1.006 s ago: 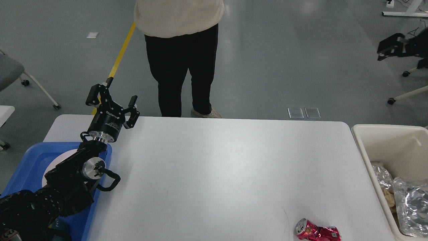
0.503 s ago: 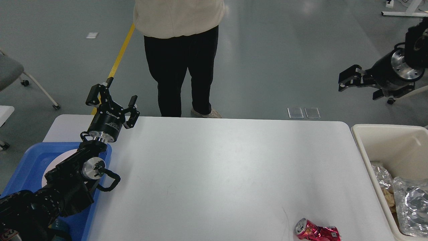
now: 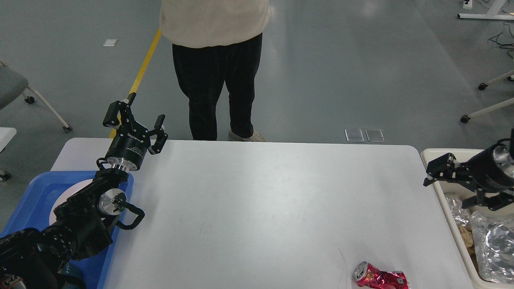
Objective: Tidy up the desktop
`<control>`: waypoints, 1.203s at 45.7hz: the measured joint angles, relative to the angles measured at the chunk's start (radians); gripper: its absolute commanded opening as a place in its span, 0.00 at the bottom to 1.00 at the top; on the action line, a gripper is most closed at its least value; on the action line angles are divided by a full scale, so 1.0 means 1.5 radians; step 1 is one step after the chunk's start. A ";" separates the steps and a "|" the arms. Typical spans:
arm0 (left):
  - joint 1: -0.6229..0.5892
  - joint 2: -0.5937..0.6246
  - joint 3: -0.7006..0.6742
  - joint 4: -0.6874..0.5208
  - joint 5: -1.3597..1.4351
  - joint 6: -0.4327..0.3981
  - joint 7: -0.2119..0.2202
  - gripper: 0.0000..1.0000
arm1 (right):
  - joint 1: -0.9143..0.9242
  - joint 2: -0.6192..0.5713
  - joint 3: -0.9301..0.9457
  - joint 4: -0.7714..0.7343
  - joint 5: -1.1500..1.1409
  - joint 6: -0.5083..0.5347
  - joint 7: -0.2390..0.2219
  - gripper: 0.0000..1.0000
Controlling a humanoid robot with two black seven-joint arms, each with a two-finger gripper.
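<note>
**Desktop nearly clear, one crushed can to go**

Desktop (image 3: 257,200) fills the head view, the only view on offer: a big white tabletop with rounded corners, its long axis running left to right across the frame and its far long edge facing a person (image 3: 215,68) who stands just beyond it. Nearly all of that surface is bare. One stray sits on it, a crushed red can (image 3: 379,277), down at the near edge toward the right corner, lying on its side with its length along that edge and its open top pointing left.

Off the right edge stands the cream bin (image 3: 433,154), crumpled foil (image 3: 492,249) already heaped inside. At the near left corner a blue tray (image 3: 28,200) holds a white plate (image 3: 68,192), mostly hidden behind the arm.

Left gripper (image 3: 138,122) hangs raised over the far left corner, fingers spread wide, nothing between them. Right gripper (image 3: 441,171) comes in over the bin's far rim at the right edge of the table, its fingers parted and empty, pointing almost straight down.

My read: the tidying is close to finished, with the can the only job left. It lies well apart from the right gripper, nearer the robot, so that arm looks the likelier one to reach down for it and drop it in the bin.
</note>
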 measured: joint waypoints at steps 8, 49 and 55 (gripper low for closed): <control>0.000 0.000 0.000 0.000 0.000 0.000 0.000 0.97 | -0.063 -0.046 0.005 0.017 0.000 0.000 0.004 1.00; 0.000 0.000 0.000 0.000 0.000 0.000 0.000 0.97 | -0.157 0.038 0.028 0.060 0.078 -0.055 0.006 1.00; 0.000 0.000 0.000 0.000 0.000 0.000 0.000 0.97 | -0.181 0.089 0.029 0.055 0.081 -0.093 0.006 1.00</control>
